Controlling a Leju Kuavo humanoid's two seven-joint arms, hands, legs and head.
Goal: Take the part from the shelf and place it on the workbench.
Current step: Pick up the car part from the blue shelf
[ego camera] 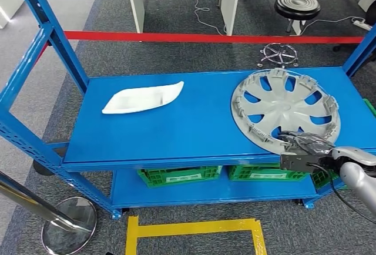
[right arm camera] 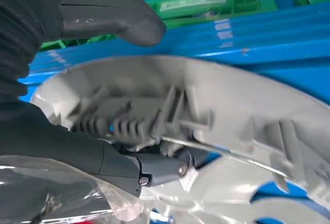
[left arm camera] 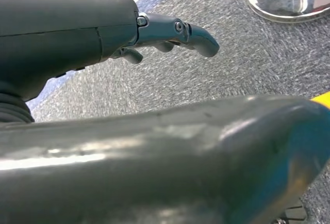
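Grey hubcap (ego camera: pixel 286 109) flat on blue shelf (ego camera: pixel 204 120) (ribbed inside up), right hand (ego camera: pixel 306 149) fingers (right arm camera: pixel 163 168) gripping its near rim.

- The bare middle of the blue metal shelf top (ego camera: pixel 208 120) lies open between the white curved plastic trim piece (ego camera: pixel 141 98) and the round silver-grey plastic wheel cover (ego camera: pixel 286 109);
- the slanted blue steel upright (ego camera: pixel 49 29) bounds the shelf's left end; another blue post (ego camera: pixel 361 49) bounds its right end;
- green plastic crates (ego camera: pixel 180 174) fill the lower tier;
- the right hand (ego camera: pixel 306 149) sits at the cover's near rim.
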